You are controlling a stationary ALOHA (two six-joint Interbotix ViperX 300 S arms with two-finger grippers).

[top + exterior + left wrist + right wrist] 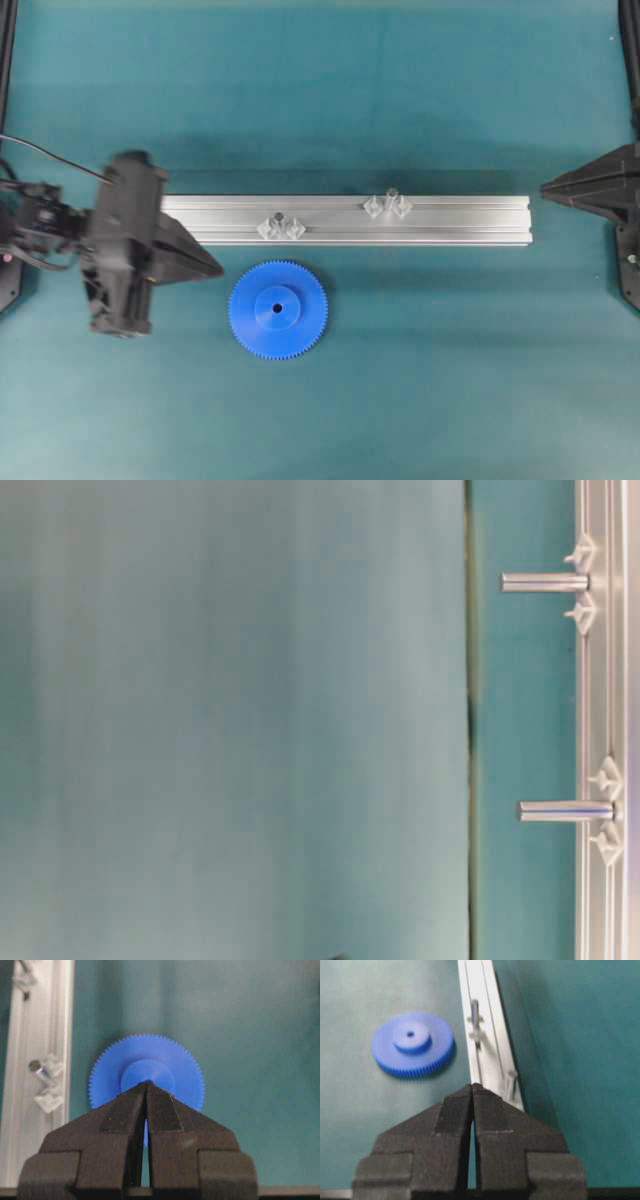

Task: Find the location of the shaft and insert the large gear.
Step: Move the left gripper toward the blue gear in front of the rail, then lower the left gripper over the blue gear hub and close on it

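In the overhead view the large gear lay flat on the teal desk, just in front of a silver rail, and nothing held it. Two clear brackets with upright pins sat on the rail; the shaft stood on the right one, the other pin on the left. The left claw pointed at the gear with its jaws together; the right claw waited at the rail's far end. At table level two metal pins stuck out from the rail. The left wrist view showed the jaws pressed shut, empty, their tips over the gear's central hub. In the right wrist view that claw was likewise closed on nothing.
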